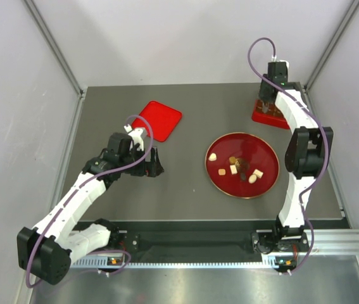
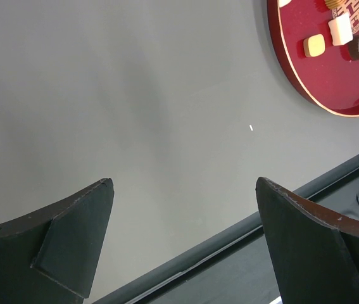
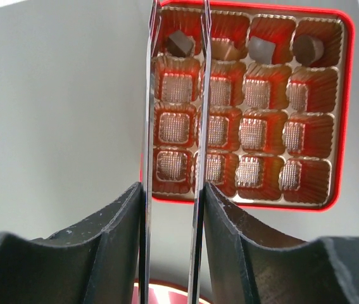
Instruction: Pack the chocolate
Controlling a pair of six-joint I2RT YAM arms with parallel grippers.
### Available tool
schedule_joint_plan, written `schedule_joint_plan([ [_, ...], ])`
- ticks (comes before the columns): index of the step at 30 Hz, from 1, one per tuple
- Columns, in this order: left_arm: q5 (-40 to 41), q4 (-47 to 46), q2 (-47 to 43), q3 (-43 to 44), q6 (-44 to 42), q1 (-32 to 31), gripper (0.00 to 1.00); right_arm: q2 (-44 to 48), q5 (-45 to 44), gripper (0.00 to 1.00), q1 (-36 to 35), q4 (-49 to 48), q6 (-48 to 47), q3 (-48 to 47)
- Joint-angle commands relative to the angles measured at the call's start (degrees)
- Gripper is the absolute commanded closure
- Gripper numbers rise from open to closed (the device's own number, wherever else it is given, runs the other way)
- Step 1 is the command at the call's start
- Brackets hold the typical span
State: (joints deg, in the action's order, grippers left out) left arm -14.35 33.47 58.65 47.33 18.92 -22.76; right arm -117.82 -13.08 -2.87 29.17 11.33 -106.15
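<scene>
Evidently, to seat chocolate [image 3: 179, 43], the right tool [image 3: 173, 190] pinches tongs [image 3: 147, 126] over the box [image 3: 347, 114] at the plate's [image 1: 207, 163] one o'clock; left tool [image 2: 184, 183] spread, idle.

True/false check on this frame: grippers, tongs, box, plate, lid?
1. The right gripper holds thin grey metal tongs over the red square box. True.
2. The left gripper is shut. False: open, empty.
3. Chocolate pieces sit in only one edge row of the box. True.
4. The round red plate is empty. False: small pieces lie on it.
5. The flat red lid covers the box. False: it lies well apart.
</scene>
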Motion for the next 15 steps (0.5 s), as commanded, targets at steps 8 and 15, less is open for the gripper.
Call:
schedule_joint_plan([
  [8,0.3,-1.1,-1.6,0.0,-0.4,-0.2,0.01,9.8,-0.1,0.59,-1.6,4.9,-0.6,-1.3],
  [15,0.0,-1.3,-2.2,0.0,-0.4,-0.2,0.01,21.8,-1.3,0.59,-9.0,9.8,0.9,9.0],
])
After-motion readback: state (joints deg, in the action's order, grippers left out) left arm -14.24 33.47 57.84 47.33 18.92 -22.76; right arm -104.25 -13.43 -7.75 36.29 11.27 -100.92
